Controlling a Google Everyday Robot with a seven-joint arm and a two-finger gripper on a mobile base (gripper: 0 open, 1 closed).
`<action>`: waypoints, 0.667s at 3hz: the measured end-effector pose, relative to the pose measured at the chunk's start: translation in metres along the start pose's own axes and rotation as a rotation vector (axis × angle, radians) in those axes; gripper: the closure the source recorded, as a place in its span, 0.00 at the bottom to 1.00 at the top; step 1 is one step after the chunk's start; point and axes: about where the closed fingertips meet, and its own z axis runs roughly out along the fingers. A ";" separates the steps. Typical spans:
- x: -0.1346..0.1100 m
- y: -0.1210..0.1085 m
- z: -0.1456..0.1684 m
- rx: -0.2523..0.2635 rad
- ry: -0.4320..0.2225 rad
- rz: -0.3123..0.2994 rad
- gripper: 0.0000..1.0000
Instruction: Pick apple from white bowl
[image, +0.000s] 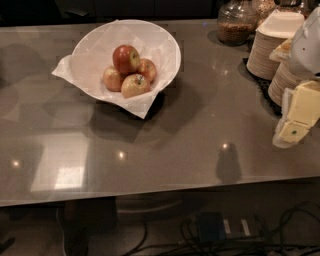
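1. Where the wide, shallow round white bowl (167, 47) stands, on the far part of the table left of the middle, four round red-and-yellow apples (131, 72) lie heaped in its hollow. The reddest, the top apple (126, 58), rests on the other three.
2. A crumpled sheet of white paper (95, 55) lines the bowl. One corner juts over the rim on the left and another droops over the near side.
3. The bowl rests upright on a glossy grey-brown tabletop (200, 135), which shows its dark shadow and a few lamp glints.
4. My gripper (298, 117), a cream-yellow blocky piece below a white arm shell (310, 45), hangs at the right edge of the view. It is over the table's right side and well apart from the bowl and the fruit. It is released, not clenched.
5. Just behind my gripper stand stacked beige disposable plates (262, 57) on a black mat (260, 86), with a white foam container (282, 22) on top.
6. Left of the plates, at the far edge, is a round glass jar (236, 22) with brown contents.
7. Under the near edge of the table, dark cables (225, 235) trail on the floor.
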 end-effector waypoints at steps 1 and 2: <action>0.000 0.000 0.000 0.000 0.000 0.000 0.00; -0.015 -0.006 0.001 0.027 -0.054 -0.010 0.00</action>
